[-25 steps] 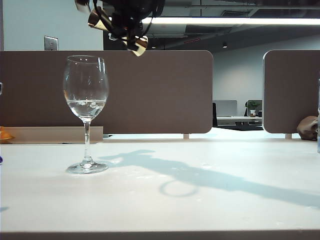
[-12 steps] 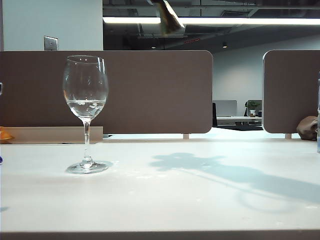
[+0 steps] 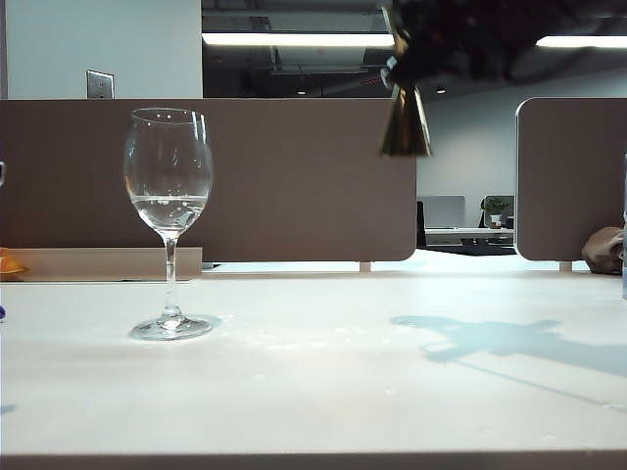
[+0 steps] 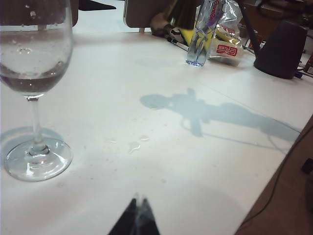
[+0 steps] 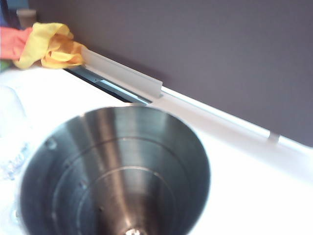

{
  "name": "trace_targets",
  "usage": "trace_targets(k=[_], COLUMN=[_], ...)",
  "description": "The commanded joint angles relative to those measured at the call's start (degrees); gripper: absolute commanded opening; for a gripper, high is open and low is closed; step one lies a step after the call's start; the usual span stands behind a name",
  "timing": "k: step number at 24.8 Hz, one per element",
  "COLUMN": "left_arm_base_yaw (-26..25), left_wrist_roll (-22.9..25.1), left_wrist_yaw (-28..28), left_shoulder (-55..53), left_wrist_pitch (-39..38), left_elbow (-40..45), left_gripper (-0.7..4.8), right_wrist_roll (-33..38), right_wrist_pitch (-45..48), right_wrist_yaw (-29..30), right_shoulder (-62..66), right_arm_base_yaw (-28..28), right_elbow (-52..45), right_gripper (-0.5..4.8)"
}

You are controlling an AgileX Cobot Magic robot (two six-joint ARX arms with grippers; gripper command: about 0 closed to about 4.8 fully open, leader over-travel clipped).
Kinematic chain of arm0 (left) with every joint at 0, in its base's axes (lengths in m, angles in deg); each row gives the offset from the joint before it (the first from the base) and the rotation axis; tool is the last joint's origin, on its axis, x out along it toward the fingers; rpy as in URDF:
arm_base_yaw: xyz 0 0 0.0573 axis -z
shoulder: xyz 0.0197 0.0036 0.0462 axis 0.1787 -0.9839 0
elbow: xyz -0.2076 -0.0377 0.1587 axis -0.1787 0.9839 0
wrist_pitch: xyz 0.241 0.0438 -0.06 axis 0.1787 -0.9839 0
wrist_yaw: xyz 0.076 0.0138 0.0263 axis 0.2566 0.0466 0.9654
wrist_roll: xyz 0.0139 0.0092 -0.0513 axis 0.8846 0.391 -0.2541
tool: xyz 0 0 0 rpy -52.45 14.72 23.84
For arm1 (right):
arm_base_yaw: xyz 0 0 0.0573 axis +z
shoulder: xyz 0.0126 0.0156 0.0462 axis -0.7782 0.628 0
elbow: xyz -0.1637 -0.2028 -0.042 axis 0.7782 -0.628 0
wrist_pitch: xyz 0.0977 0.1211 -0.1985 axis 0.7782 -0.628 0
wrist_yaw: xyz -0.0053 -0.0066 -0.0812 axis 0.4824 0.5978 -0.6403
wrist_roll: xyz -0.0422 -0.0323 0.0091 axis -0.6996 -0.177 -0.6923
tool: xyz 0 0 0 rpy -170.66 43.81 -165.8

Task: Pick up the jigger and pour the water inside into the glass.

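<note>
**Jigger held high, nothing beneath it but bare desk**

The right gripper hangs near the top of the exterior view, dark and partly cut off, clamped on the gold jigger, whose lower cone flares downward below it. The right wrist view looks straight into the jigger's upper cup: steel walls with a few droplets and no pooled water that I can make out. The jigger is well apart from the glass, which stands upright on the desk to the left with the water sitting low in its bowl.

The pour looks done, so the risks lie in setting the jigger down. It hangs high over open desk; if the grip slips on the smooth metal waist, the jigger drops, bounces and could roll toward the glass. A descent slightly off vertical would land the narrow rim on edge and tip it.

The left gripper is held above the desk, its tips together, well away from the foot of the glass. A wide sweep from that arm could knock the thin stem. Small spilled droplets make the surface slick there.
</note>
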Motion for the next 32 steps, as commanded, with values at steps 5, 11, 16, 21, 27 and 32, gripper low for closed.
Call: trace_targets(k=[5, 11, 16, 21, 27, 32], left_arm_base_yaw=[-0.1, -0.1, -0.1, -0.1, -0.1, -0.1], left_wrist_roll=[0.3, 0.3, 0.3, 0.3, 0.3, 0.3], left_wrist_yaw=[-0.3, -0.3, -0.3, -0.3, -0.3, -0.3], left_shoulder=[-0.1, -0.1, -0.1, -0.1, -0.1, -0.1], left_wrist_pitch=[-0.2, -0.2, -0.2, -0.2, -0.2, -0.2], left_elbow=[0.0, 0.0, 0.0, 0.0, 0.0, 0.0], left_gripper=[-0.05, -0.05, -0.05, -0.05, -0.05, -0.05], right_wrist_roll=[3.3, 4.3, 4.3, 4.3, 4.3, 4.3], right_wrist_pitch=[11.5, 14.3, 16.5, 20.3, 23.3, 23.7], right_wrist_yaw=[5.5, 6.5, 7.8, 8.8, 10.1, 10.1], right_shoulder=[7.6, 13.1, 17.3, 22.2, 26.7, 28.0], right_arm_base_yaw=[-1.6, -1.6, -1.6, -1.6, -1.6, -1.6], right_elbow=[-5.6, -5.8, -5.8, -5.8, -5.8, -5.8], right_gripper=[-0.01, -0.01, -0.01, -0.01, -0.01, 0.01])
